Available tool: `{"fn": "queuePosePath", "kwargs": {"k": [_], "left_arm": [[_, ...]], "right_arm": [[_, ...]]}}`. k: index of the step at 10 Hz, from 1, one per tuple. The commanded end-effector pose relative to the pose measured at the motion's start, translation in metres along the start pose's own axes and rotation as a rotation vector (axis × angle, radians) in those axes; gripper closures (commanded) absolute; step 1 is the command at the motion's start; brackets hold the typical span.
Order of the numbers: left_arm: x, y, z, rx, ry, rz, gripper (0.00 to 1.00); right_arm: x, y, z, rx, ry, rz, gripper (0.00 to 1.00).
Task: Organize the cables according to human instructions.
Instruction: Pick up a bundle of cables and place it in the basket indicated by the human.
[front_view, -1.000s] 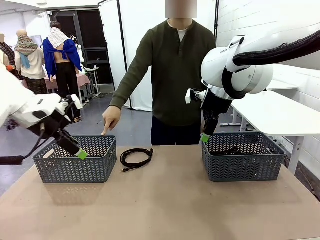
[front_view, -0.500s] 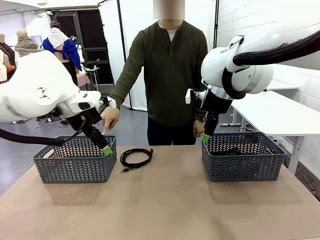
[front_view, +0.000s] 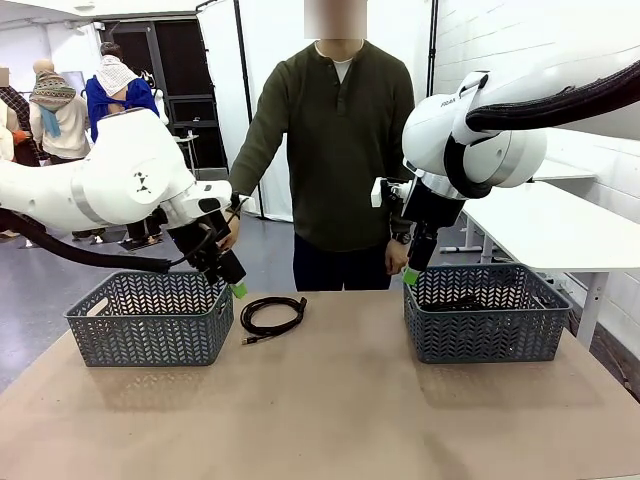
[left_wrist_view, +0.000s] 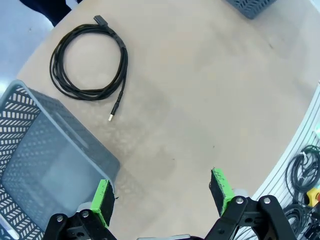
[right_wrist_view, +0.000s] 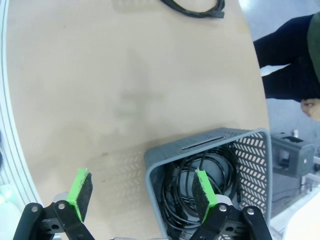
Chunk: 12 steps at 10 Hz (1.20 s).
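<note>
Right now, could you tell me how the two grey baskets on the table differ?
The left basket looks empty, while the right basket holds several coiled black cables. The left basket has the loose cable lying on the table beside it; the right basket stands apart from it. The open left gripper hangs by the left basket's far corner; the open right gripper hangs at the right basket's. Both are alike in lattice pattern.

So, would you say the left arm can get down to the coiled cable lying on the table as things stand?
Probably yes: the left gripper hangs with jaws open just beside the cable, and nothing lies over it; the left basket stands clear to one side.
</note>
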<state>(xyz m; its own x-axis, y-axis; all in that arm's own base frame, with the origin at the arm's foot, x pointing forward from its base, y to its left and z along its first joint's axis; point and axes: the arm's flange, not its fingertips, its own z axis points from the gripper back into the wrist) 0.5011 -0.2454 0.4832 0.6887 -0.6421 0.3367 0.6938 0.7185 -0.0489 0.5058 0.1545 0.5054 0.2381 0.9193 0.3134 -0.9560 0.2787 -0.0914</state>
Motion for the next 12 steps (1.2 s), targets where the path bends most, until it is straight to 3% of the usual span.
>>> {"fn": "queuePosePath", "kwargs": {"k": [1, 10, 12], "left_arm": [[0.008, -0.002, 0.007, 0.0, 0.033, 0.012, 0.0], [0.0, 0.0, 0.0, 0.0, 0.0, 0.0, 0.0], [0.019, -0.001, -0.006, 0.006, 0.023, -0.006, 0.0]], "right_arm": [[0.001, -0.001, 0.0, -0.004, 0.001, -0.006, 0.0], [0.001, -0.001, 0.0, -0.004, 0.001, -0.006, 0.0], [0.001, -0.001, 0.0, -0.004, 0.001, -0.006, 0.0]]}}
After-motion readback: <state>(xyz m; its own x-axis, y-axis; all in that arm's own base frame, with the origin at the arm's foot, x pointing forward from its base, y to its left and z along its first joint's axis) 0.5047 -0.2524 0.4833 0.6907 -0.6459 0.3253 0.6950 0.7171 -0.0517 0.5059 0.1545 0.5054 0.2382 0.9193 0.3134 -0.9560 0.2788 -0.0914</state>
